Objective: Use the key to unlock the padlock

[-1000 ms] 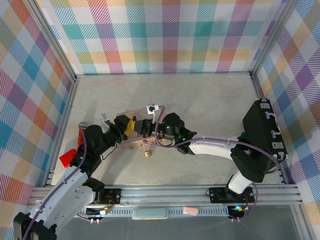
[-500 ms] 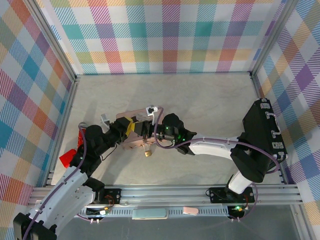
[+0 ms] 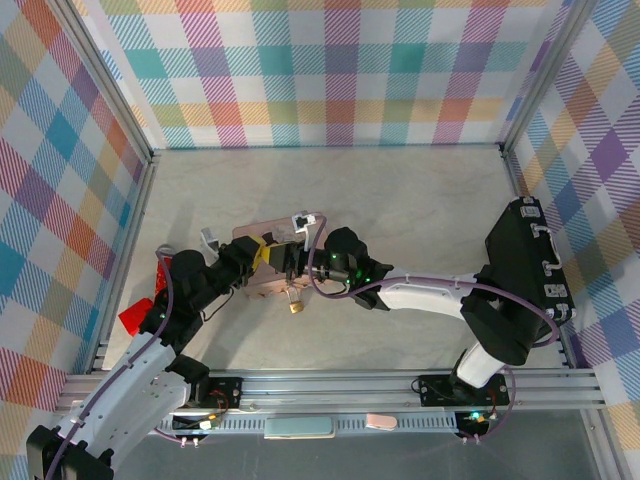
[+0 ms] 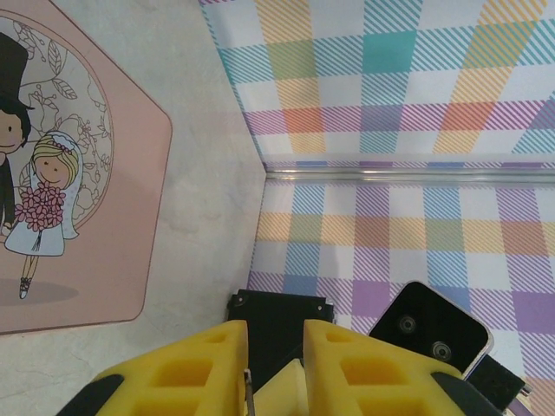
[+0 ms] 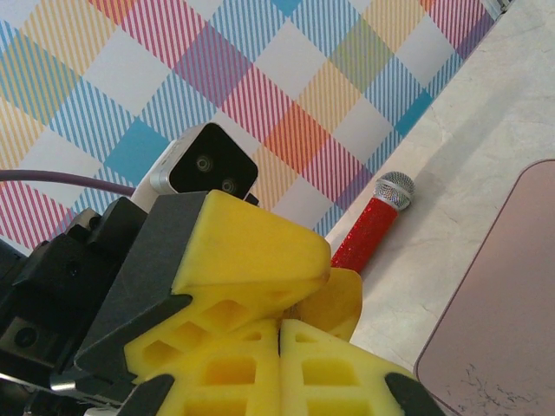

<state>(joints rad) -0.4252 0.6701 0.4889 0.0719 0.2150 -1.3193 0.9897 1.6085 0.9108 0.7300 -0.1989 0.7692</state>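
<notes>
The padlock [image 3: 294,307], a tiny brass body with a thin silver piece at its far end, is seen from above lying on the worktop [image 3: 420,200], just beside the near edge of the pink tin [image 3: 265,287] and clear of both tools. The left tool [image 3: 260,254] and the right tool [image 3: 284,260] are brought nose to nose above the tin, so close that contact between them cannot be ruled out. In the left wrist view the yellow fingers [image 4: 182,373] of the left tool [image 4: 275,336] are held a narrow gap apart. A pale yellow shape and a thin silver sliver [image 4: 249,388] are seen in that gap, the sliver too small to be identified, and whether anything is pinched cannot be told. In the same view the tin lid [image 4: 95,217] is shown flat on the worktop, printed with a cartoon bride and groom. In the right wrist view the fingers [image 5: 338,373] of the right tool [image 5: 279,334] are pressed together along a straight seam, with nothing made out between them. A red-and-silver toy microphone [image 5: 371,224] is seen lying by the plaid wall [image 5: 286,78], apart from the tin.
</notes>
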